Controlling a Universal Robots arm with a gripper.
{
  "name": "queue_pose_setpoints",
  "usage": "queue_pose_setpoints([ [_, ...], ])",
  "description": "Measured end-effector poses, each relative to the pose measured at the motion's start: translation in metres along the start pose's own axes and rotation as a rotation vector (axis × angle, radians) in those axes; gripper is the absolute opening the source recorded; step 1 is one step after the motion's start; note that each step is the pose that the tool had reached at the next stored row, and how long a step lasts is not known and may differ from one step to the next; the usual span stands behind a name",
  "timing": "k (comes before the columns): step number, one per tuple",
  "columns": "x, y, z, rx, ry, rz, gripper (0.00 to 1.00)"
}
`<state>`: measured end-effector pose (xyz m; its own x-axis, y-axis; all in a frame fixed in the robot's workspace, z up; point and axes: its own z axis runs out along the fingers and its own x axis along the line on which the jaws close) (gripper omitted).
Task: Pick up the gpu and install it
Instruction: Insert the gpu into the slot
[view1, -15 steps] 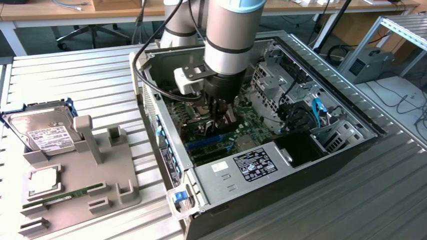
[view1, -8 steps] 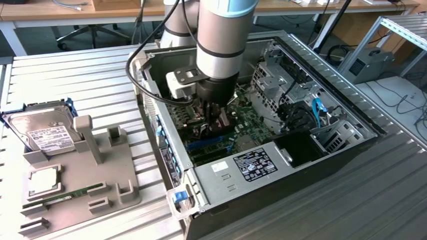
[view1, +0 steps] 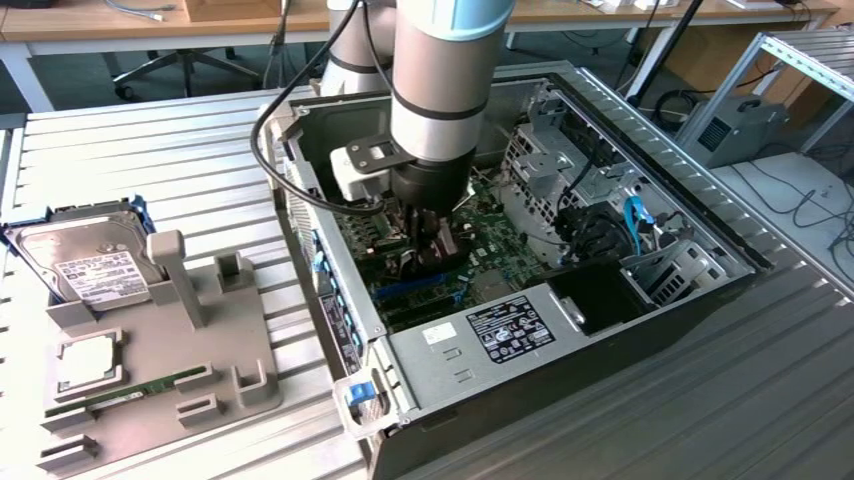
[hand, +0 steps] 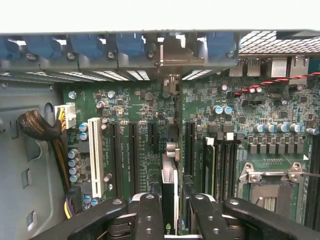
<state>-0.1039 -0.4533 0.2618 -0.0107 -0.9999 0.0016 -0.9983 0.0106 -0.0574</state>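
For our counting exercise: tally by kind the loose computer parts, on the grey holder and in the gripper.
hard drive: 1
square silver chip: 1
RAM stick: 1
gpu: 1
Total: 4

My pincer (view1: 430, 240) sits deep in the open computer case (view1: 694, 215), closed on the gpu (hand: 169, 192) standing edge-on above the motherboard (hand: 145, 107). In the exterior view, the drive cage (view1: 547, 150) crowds me at two o'clock, the case's rear wall (view1: 314, 200) at nine, the power supply (view1: 507, 330) at five. Straight up the case mouth stands open. Beside the gpu, empty expansion slots (hand: 115, 157) leave narrow lanes.
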Motion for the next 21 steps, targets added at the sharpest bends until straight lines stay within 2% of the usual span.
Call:
queue_pose_setpoints([
  [8, 0.0008, 0.0001, 0.0017, -0.0001, 0.0037, 0.000, 0.26],
  [21, 0.0008, 0.0004, 0.0073, 0.0000, 0.0038, 0.002, 0.26],
])
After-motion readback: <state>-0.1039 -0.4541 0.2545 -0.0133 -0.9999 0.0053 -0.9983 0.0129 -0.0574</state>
